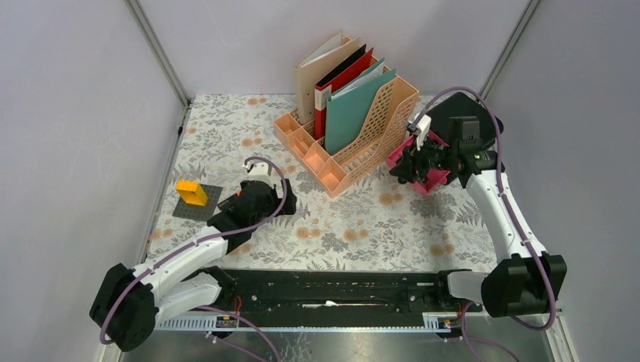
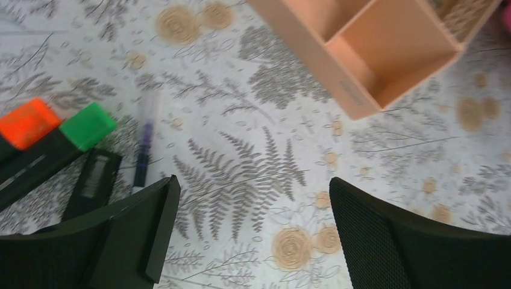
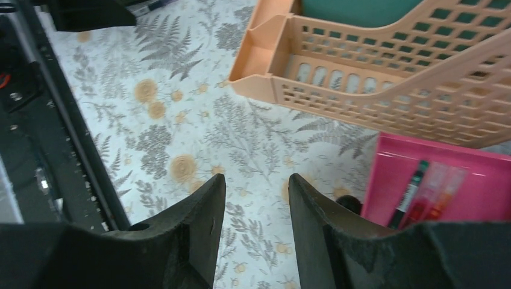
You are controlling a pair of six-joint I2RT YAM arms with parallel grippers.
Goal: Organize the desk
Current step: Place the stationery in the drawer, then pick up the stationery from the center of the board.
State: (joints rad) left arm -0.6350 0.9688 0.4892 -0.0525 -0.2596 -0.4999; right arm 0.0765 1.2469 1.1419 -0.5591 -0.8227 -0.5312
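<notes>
Left wrist view: left end effector (image 2: 253, 183) gapes wide above the desk (image 2: 241, 120), left of the rack (image 2: 355, 90), probably for the pen (image 2: 143, 150); right end effector (image 3: 257, 179), narrow and empty, hovers right of the rack.

The table (image 1: 362, 226) is covered with whitish cloth printed with grey leaves and orange-brown flowers. The file rack (image 1: 381, 124) is coloured peach, the tray (image 3: 482, 186) pink, the block (image 1: 192, 192) yellow, its plate (image 1: 212, 200) dark grey.

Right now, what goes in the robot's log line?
left tool: open over desk | right tool: open near pink tray | nothing held
</notes>
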